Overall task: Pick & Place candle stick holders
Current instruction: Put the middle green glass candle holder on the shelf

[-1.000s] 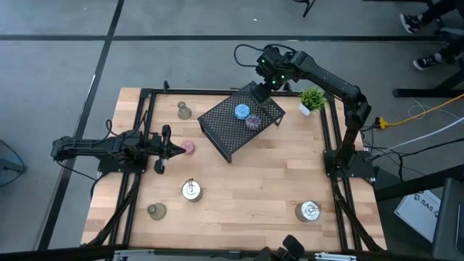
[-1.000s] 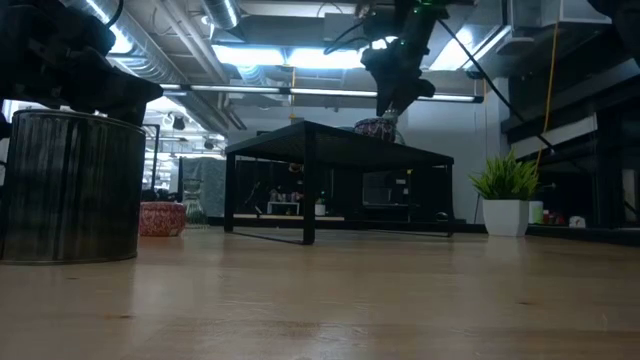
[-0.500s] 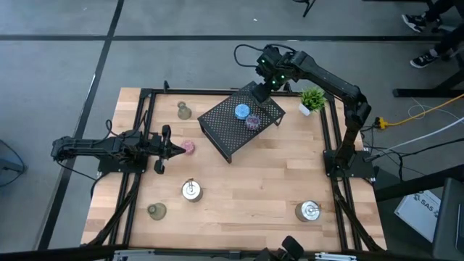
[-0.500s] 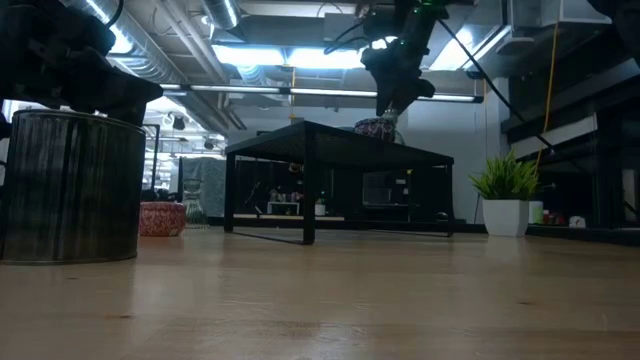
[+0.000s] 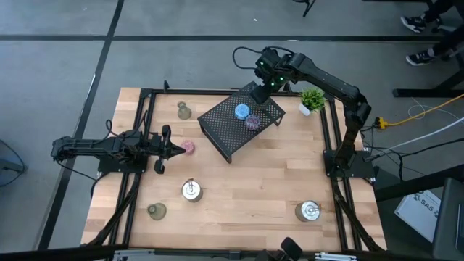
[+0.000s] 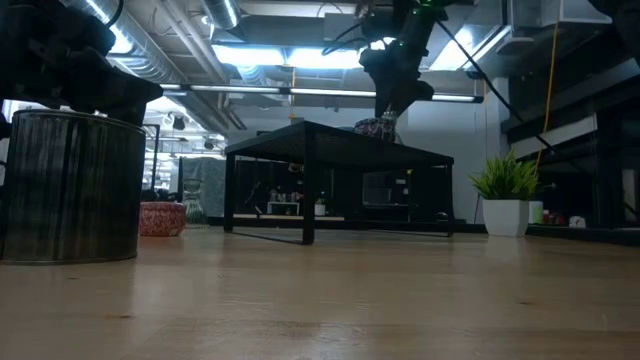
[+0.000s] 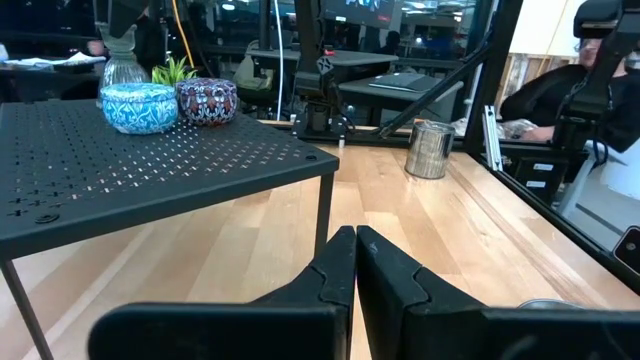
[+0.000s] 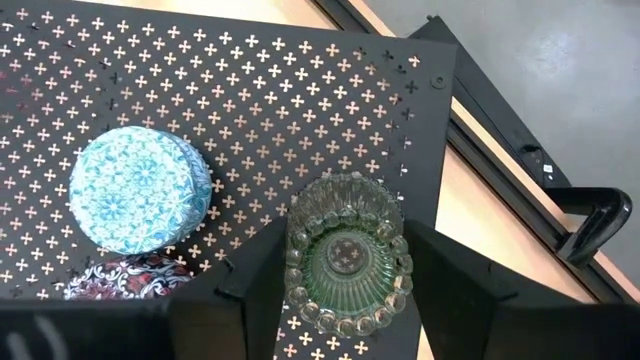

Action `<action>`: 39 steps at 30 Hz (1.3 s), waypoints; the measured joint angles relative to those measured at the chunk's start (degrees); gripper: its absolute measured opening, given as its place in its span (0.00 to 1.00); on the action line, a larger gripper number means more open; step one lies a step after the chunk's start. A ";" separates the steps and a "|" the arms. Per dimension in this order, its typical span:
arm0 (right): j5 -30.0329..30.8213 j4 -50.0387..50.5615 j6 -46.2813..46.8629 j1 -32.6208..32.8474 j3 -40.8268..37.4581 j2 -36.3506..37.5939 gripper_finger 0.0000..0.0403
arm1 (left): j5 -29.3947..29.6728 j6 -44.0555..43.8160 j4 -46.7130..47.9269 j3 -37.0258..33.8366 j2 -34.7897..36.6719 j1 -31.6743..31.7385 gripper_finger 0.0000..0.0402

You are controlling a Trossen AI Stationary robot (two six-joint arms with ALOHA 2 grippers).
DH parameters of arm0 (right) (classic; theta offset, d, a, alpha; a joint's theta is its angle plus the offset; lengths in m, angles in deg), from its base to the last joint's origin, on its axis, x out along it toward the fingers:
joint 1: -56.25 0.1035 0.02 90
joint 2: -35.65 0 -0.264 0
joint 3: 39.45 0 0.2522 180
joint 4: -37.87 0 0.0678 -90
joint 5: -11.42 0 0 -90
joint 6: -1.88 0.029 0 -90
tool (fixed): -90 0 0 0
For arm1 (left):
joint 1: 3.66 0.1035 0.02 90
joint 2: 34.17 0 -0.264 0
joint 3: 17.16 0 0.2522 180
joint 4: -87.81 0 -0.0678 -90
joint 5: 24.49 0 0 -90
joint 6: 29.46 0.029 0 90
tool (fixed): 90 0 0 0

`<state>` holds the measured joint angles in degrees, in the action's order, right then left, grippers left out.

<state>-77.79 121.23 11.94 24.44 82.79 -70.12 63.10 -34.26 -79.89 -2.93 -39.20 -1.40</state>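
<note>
My right gripper (image 5: 261, 90) is over the far corner of the black mesh rack (image 5: 239, 125), shut on an olive-green glass holder (image 8: 348, 255). A blue holder (image 8: 138, 190) and a purple holder (image 5: 252, 122) stand on the rack top. My left gripper (image 5: 176, 148) is shut and empty, well above the table, just left of the pink holder (image 5: 188, 147). Two silver holders (image 5: 191, 190) (image 5: 308, 211) and two more olive-green ones (image 5: 184, 111) (image 5: 156, 211) stand on the table. My right gripper pinches the glass holder's ribbed outer wall (image 8: 296, 250) between its two fingers, one on each side. The fingers come from above, pointing down. The holder stays upright, mouth up, over the rack's far corner; whether its base rests on the mesh I cannot tell.
A small green potted plant (image 5: 312, 100) stands right of the rack near the far edge. The table's black frame rails (image 5: 145, 109) run along its left, right and far sides. People's feet show on the floor beyond the far right corner (image 5: 424, 54).
</note>
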 joint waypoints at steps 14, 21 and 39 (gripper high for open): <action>0.03 0.31 -0.11 0.04 -0.02 0.00 0.46 | 0.01 0.00 0.00 0.00 0.00 0.00 0.02; 0.03 0.37 -0.22 0.04 -0.02 0.00 0.46 | 0.01 0.00 0.00 0.00 0.01 -0.01 0.02; 0.32 0.03 -1.21 0.81 -0.09 0.96 0.46 | 0.02 -0.02 0.00 0.00 0.00 0.00 0.02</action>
<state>-77.48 121.26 10.73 25.25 82.71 -69.16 63.12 -34.28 -79.89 -2.93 -39.20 -1.40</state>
